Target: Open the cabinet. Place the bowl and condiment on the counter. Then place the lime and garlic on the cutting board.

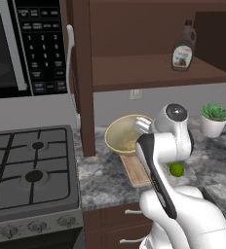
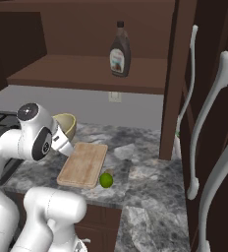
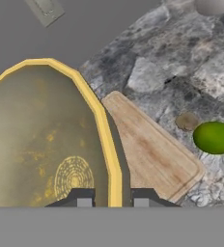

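Note:
My gripper [image 3: 111, 198] is shut on the rim of the yellow bowl [image 3: 41, 140], one finger inside and one outside. The bowl [image 1: 127, 133] hangs low over the counter at the far end of the wooden cutting board [image 1: 137, 170]; I cannot tell whether it touches down. The lime [image 3: 214, 137] lies on the counter just off the board's edge [image 2: 84, 164], with the small brownish garlic [image 3: 187, 121] beside it. The condiment, a brown syrup bottle [image 1: 184, 48], stands on the shelf of the open cabinet [image 2: 86, 71].
A stove [image 1: 32, 170] and a microwave [image 1: 22, 44] are to the left. A potted plant [image 1: 215, 119] stands at the back right of the counter. Open cabinet doors with long white handles [image 2: 204, 123] stand on the right.

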You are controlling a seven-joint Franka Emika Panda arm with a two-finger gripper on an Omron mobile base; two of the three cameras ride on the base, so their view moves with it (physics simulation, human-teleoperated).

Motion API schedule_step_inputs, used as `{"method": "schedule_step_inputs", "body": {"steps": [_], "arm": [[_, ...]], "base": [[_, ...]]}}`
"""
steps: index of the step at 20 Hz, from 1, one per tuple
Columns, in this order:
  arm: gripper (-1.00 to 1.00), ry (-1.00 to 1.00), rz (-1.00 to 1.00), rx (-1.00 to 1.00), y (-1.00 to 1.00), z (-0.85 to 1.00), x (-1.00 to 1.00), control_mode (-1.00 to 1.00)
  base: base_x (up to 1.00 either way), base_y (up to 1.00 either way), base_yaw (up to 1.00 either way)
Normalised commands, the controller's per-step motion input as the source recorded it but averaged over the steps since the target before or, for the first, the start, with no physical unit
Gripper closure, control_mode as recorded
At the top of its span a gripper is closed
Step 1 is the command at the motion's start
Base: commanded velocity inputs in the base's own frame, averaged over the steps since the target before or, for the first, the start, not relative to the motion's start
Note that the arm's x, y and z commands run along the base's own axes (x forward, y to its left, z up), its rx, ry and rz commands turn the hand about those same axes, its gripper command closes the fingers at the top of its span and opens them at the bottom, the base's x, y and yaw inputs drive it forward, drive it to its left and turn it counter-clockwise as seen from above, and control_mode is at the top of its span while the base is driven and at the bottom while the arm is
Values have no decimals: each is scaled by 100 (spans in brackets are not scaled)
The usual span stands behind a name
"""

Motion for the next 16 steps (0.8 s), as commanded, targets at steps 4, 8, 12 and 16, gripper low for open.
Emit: {"method": "schedule_step_inputs", "body": {"steps": [4, 8, 12, 16], "arm": [[100, 0, 0, 8, 28, -8, 34, -100], [100, -1, 0, 9, 17, -6, 34, -100], [100, 0, 0, 8, 21, -13, 36, -100], [100, 0, 0, 4, 26, -22, 33, -100]], "base": [[0, 0, 0], [0, 0, 0], [0, 0, 0], [0, 0, 0]]}}
